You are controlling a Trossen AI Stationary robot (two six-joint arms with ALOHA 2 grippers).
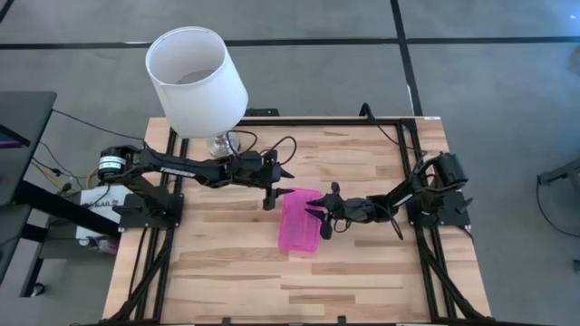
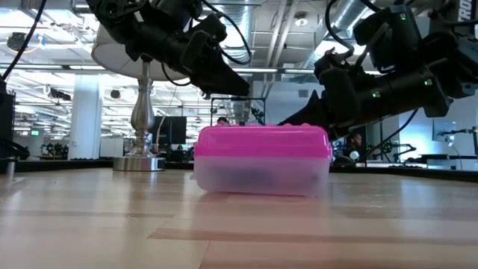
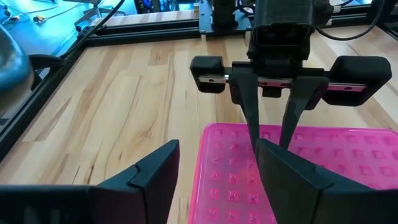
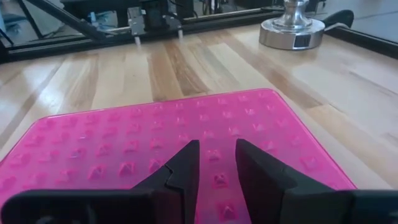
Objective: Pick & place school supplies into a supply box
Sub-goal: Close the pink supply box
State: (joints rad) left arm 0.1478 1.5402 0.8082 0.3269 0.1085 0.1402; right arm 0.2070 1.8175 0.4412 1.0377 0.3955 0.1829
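Observation:
The supply box (image 1: 301, 220) lies flat on its clear base at the middle of the table, with its pink studded lid (image 4: 124, 143) closed. No pencils, pens or scissors show in the open. Only a dim dark mass shows through the clear base (image 2: 258, 178). My left gripper (image 3: 217, 146) is open and hovers at the box's far left corner (image 1: 279, 187), one finger over the wood and one over the lid. My right gripper (image 4: 217, 146) is narrowly open, with its tips down at the lid's right part (image 1: 319, 215). My right gripper points slanting down from the table's right side at the top of the pink lid (image 3: 268, 146), fingers a narrow gap apart. Whether the fingertips (image 3: 255, 138) rest on the lid or stand just above it, I cannot tell. The box stays flat on the table.
A white-shaded lamp (image 1: 195, 77) stands on its metal base (image 2: 140, 161) at the table's far left, behind my left arm. A black frame rail (image 1: 408, 163) runs around the table edge. Bare wood lies near the box on the near side (image 1: 299, 281).

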